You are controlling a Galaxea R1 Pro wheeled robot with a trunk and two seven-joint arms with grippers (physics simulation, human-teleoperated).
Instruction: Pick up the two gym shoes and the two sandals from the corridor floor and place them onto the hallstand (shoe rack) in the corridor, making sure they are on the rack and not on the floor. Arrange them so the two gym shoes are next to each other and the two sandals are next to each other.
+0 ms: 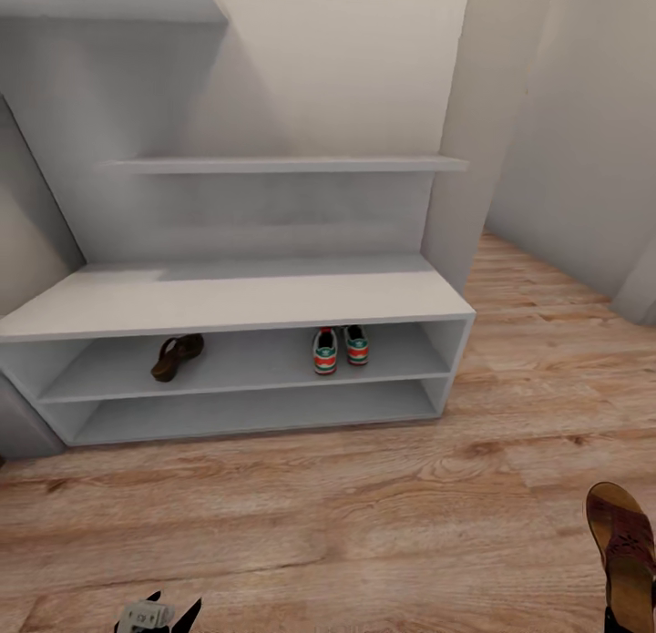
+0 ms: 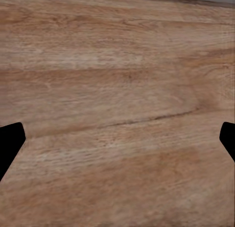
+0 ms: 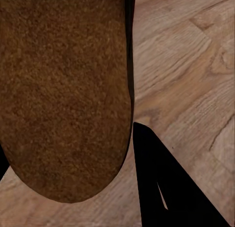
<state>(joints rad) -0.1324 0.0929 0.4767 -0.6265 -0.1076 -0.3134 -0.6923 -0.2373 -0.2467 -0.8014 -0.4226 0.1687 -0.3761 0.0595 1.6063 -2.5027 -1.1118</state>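
1. Holding a brown sandal [image 3: 63, 89], the right gripper [image 3: 98, 153] has one black finger [image 3: 166, 188] pressed against the sandal's edge. In the head view this sandal [image 1: 624, 546] sits at about 4 o'clock, over the wood floor [image 1: 364, 524].
2. The left gripper [image 2: 117, 143] is spread wide, holding nothing, with only floor [image 2: 117, 89] between its tips. It shows at 7 o'clock [image 1: 157, 613].
3. On the hallstand [image 1: 228, 296], the other sandal [image 1: 176, 355] lies on the upper open shelf, toward 9 o'clock.
4. The two gym shoes [image 1: 340, 348] sit side by side on that same shelf, well apart from the sandal.
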